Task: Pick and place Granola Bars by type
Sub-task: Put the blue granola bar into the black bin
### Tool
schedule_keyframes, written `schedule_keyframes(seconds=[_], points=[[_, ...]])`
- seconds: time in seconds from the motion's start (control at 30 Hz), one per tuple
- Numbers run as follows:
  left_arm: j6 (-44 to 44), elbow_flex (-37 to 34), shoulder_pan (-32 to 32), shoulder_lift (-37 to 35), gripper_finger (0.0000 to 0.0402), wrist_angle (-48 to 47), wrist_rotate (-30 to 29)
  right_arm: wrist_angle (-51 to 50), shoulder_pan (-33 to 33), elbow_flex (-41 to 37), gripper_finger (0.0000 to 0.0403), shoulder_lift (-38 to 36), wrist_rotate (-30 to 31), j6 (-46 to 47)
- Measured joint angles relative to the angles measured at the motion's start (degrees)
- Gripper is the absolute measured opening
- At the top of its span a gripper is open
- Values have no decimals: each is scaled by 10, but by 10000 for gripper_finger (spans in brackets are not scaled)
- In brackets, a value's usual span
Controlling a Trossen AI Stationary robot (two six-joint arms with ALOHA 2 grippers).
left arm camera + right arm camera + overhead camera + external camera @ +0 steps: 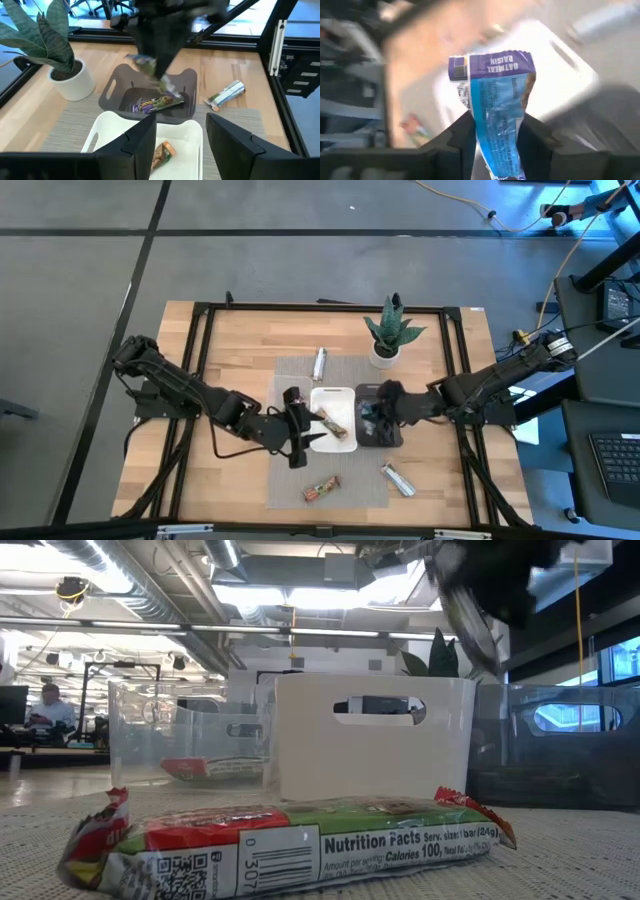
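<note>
The purple oatmeal raisin bar hung pinched between the two fingers of the right tool, which was closed down to the thickness of the wrapper. Its long axis ran straight out from the fingers, printed end farthest from them. In the left wrist view the same bar dangled tilted above the dark grey bin, and a second purple bar lay flat inside that bin, lengthwise across its floor. From overhead the right tool sat over the dark grey bin.

The left tool hovered at the near left edge of the white bin, its fingers spread well apart and holding nothing. A brown-wrapped bar lay diagonally in the white bin.

Three bars lay loose: a silver bar behind the bins, pointing away from the front edge; another silver bar in front of the dark bin, slanted; and a red-and-green bar near the front, its long axis roughly parallel to the surface's front edge. The low view showed that bar close up, with a further red bar lying in the clear bin. A potted plant stood behind the dark bin on the wooden surface.
</note>
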Motion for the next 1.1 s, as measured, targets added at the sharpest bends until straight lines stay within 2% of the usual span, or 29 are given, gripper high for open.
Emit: schedule_keyframes(seconds=[0.17, 0.27, 0.5, 0.87, 1.1], points=[[0, 0, 0, 0, 162, 0, 0, -94, -20, 0, 125, 0, 0, 82], [0, 0, 0, 0, 164, 0, 0, -118, -26, 0, 125, 0, 0, 98], [0, 0, 0, 0, 164, 0, 0, -129, -30, 0, 125, 9, 0, 95], [-15, 0, 0, 0, 165, 1, 0, -131, -30, -1, 125, 96, -6, 110], [-15, 0, 0, 0, 163, 4, 0, -132, -30, -1, 125, 125, -49, 107]])
